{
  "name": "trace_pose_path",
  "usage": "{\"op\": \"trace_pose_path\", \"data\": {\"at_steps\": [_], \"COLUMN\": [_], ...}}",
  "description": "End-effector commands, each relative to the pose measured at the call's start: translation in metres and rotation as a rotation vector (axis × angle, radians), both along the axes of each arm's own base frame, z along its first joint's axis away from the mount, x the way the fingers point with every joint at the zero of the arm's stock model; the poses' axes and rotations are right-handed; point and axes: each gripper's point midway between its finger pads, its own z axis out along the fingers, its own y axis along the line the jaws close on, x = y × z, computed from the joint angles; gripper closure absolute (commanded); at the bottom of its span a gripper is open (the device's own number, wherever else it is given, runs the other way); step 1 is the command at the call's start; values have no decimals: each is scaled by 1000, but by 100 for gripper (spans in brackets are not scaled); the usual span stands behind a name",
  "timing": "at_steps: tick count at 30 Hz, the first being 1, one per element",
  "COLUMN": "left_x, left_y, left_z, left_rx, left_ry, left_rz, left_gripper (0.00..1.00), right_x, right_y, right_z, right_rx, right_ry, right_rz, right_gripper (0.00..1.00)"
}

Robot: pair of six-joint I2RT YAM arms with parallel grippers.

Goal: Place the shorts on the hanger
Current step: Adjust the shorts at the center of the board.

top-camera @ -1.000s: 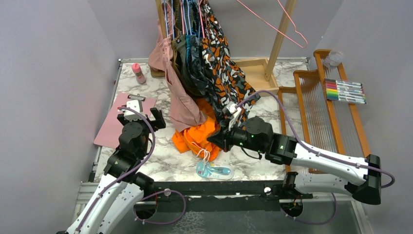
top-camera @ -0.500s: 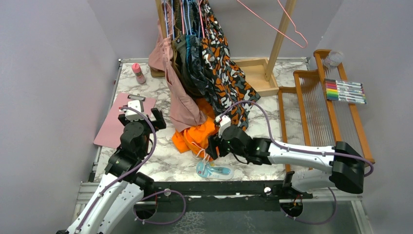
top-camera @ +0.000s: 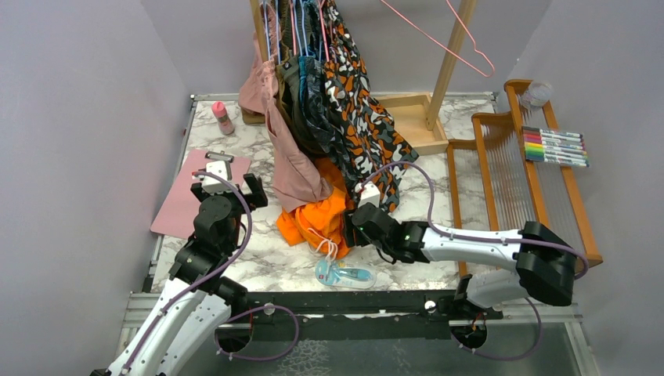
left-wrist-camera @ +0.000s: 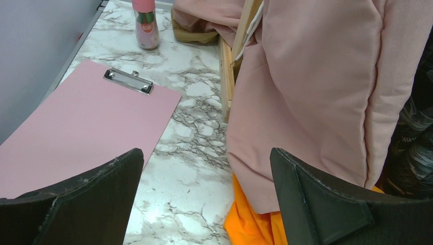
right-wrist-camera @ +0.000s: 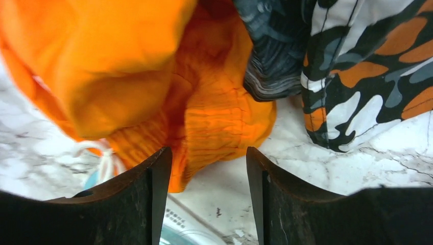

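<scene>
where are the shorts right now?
Top view: the shorts lie bunched mid-table, below the hem of the hanging pink garment, directly left of the right gripper.

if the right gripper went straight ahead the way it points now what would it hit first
The orange shorts: their gathered waistband lies directly ahead of the open right gripper, just past its fingertips. Depth is unclear, but nothing else shows in between.

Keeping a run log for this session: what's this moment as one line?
right gripper: open at shorts waistband | left gripper: open, holding nothing | hanger: bare | shorts: not hung
</scene>
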Motion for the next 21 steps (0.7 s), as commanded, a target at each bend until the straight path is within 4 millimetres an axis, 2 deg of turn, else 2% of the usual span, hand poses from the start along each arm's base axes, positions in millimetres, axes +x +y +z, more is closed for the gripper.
{"op": "trace_pose_path", "data": {"at_steps": [1,3,5,7,9,12,15,20,21], "left_x": [1,1,0,-4,-10,-23,-38,-44,-45], "left_y": [-11,-13,-16,-28,-41,-58,-82,-114,-118], "left_z": [8,13,16,16,20,33,37,3,1], "left_rx": [-49,-114,-174,-196,-194,-178,-187,-173,-177], "left_ry": [-39,-49,-42,-24,-22,-85,-121,95,107], "left_rz": [-48,-35,-33,-100,-190,-338,-504,-664,-682], "left_gripper": [1,1,1,1,1,1,6,11,11], "right_x": [10,11,15,17,15,11,1,-9,-11], "right_y": [-12,-15,-22,-27,-27,-28,-30,-38,-39], "right_z": [-15,-21,-25,-21,-10,12,30,46,47], "right_rx": [-80,-108,-142,-144,-107,-36,20,85,93], "right_ry": [2,14,13,8,-1,-16,-8,4,5], "right_rz": [-61,-72,-107,-126,-119,-108,-82,-74,-70], "right_gripper": [43,47,55,72,96,99,99,99,99]}}
